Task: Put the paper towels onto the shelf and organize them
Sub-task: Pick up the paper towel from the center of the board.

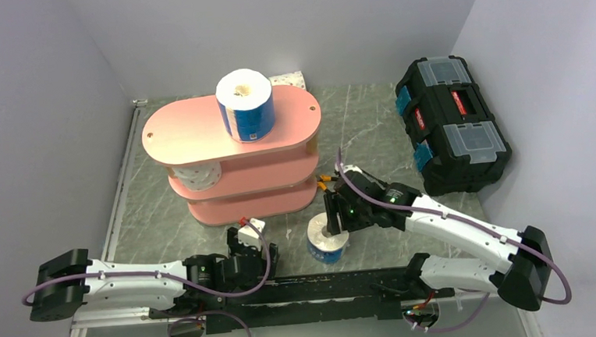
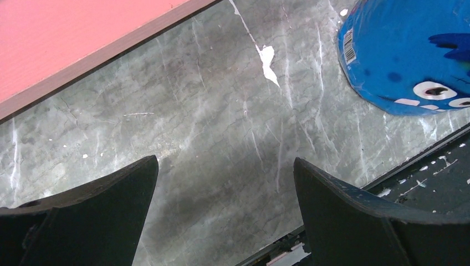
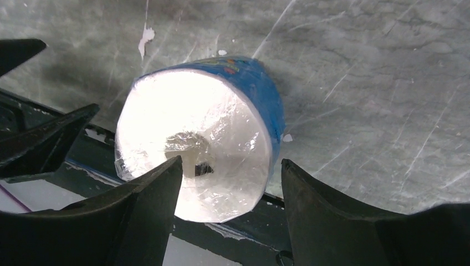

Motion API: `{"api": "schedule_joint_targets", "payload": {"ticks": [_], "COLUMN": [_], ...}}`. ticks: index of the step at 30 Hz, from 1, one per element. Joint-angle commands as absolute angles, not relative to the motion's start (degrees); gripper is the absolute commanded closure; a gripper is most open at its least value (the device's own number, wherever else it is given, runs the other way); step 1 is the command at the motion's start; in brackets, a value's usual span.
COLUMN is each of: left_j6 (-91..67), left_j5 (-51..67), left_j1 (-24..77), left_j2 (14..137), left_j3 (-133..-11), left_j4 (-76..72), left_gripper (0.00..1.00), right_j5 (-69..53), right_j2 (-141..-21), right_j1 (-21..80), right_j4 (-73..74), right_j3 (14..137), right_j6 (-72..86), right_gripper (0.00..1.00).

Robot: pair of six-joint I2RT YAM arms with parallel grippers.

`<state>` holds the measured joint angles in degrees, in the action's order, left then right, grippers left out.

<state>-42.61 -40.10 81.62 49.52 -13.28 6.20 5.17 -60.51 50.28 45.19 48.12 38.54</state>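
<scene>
Black and half-spread, the right claw (image 3: 231, 160) hangs over a blue-wrapped roll (image 3: 188, 111) of paper towel, which stands on end on the table (image 3: 388, 83) directly beneath it. One finger sits over the hollow core and the other just outside the roll's wall, so the wall lies between the jaws. A sliver of gap shows at the outer finger, and we judge that nothing is gripped yet.

Our worry is the pinch itself. The wrapper is slick film over soft paper, so a grip on one wall could crush it or slide, and the roll could tilt and drop on the lift. On the claw's near side, just beside the roll, runs the dark rail (image 3: 233, 233). A nudge that way could tip the roll onto it.

Beyond the claw, across a stretch of table, stands the pink shelf (image 1: 191, 128). A second blue roll (image 1: 246, 105) stands on its top board and a white roll (image 1: 195, 175) on the middle tier, so a low carry could strike a board's edge. Off to the right claw's left, the left claw (image 2: 226, 160) gapes wide over the table, holding nothing.
</scene>
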Motion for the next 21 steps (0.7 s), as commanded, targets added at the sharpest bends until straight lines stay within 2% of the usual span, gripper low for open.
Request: {"api": "schedule_joint_targets", "payload": {"ticks": [1,10,16,21], "left_j6": [-41.66,-42.29,-42.28,-42.19], "left_j5": [-39.9,-40.1,-40.08,-40.08], "left_j1": [81.95,81.94,81.98,81.96], "left_j2": [50.42,49.93,50.16,50.27], "left_j3": [-16.08,-15.73,-15.82,-15.95], "left_j4": [3.75,4.23,4.39,4.39], "left_gripper": [0.01,0.01,0.01,0.01], "right_j5": [7.58,8.14,6.77,6.36], "right_j2": [-62.57,-64.55,-65.49,-65.47], "right_j1": [51.92,52.15,52.12,52.3], "right_j4": [46.23,45.2,43.76,43.6], "right_j3": [49.74,48.9,47.93,48.1], "right_j6": [37.99,38.13,37.97,38.16], "right_gripper": [0.32,0.35,0.48,0.56]}}
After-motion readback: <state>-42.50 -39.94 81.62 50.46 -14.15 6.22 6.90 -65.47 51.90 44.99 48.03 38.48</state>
